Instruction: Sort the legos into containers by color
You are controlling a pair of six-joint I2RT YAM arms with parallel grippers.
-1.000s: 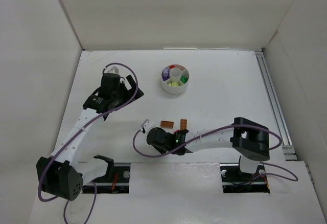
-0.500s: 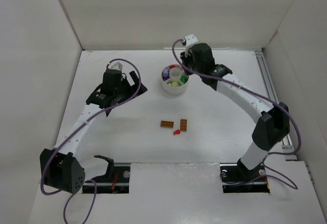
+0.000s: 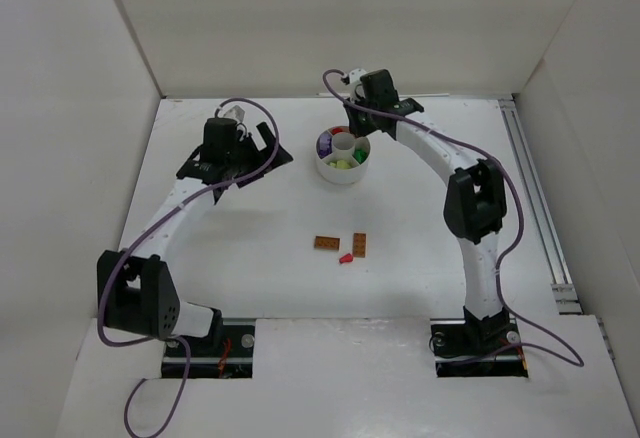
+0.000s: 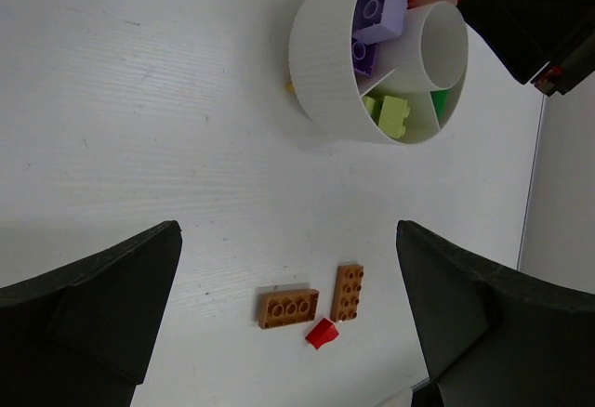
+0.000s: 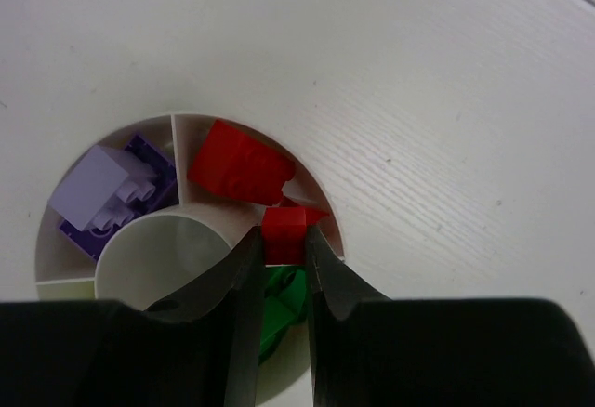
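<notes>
The round white dish (image 3: 341, 178) stands at the back middle of the table. My right gripper (image 3: 353, 124) hangs over its far side, shut on a small red lego (image 5: 283, 231) just above the red wedge, where another red lego (image 5: 237, 170) lies. Purple legos (image 5: 112, 191), green ones (image 5: 284, 300) and lime ones (image 4: 390, 115) fill other wedges. Two orange-brown legos (image 3: 327, 243) (image 3: 359, 245) and a tiny red piece (image 3: 346, 258) lie on the table nearer the front. My left gripper (image 3: 236, 168) stands open, left of the dish, with nothing between its fingers.
White walls close the table in at the left, back and right. A metal rail (image 3: 535, 198) runs along the right edge. Purple cables loop off both arms. The dish's centre well (image 4: 444, 46) holds nothing that shows.
My right arm has swung from the loose legos near the front up to the dish, carrying a red lego. My left arm has edged slightly towards the back.
</notes>
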